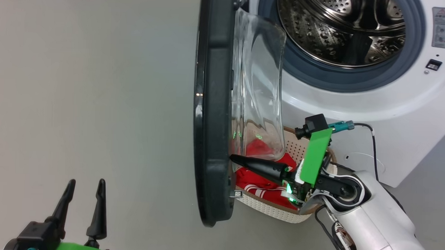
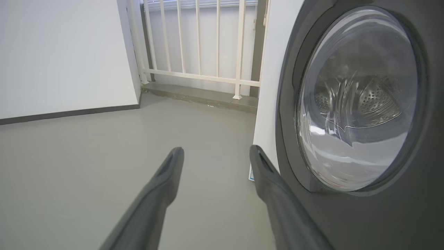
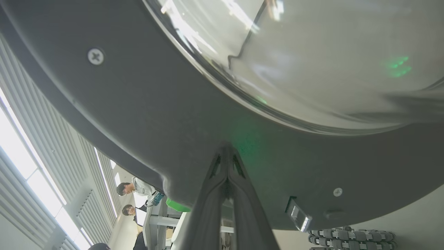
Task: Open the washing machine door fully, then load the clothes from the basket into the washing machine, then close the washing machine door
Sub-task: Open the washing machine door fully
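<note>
The washing machine door [image 1: 213, 113] stands swung out edge-on, its clear glass bowl [image 1: 259, 89] bulging toward the white washing machine [image 1: 393, 105] with its steel drum. My right gripper [image 1: 233, 158] is shut, empty, its tips pressed against the door's dark grey inner face [image 3: 180, 114] below the glass. Under it sits the cream basket [image 1: 275, 210] holding the red clothes [image 1: 265, 180] with white stripes. My left gripper [image 1: 85, 185] is open over the floor left of the door. In the left wrist view its fingers [image 2: 267, 173] point past the door's outer window [image 2: 357, 100].
Grey floor [image 1: 90, 98] spreads left of the door. A white wall [image 2: 62, 55] and a railing [image 2: 197, 45] lie beyond. Two persons [image 3: 133, 199] stand in the background of the right wrist view. A black cable [image 1: 373, 148] trails along my right arm.
</note>
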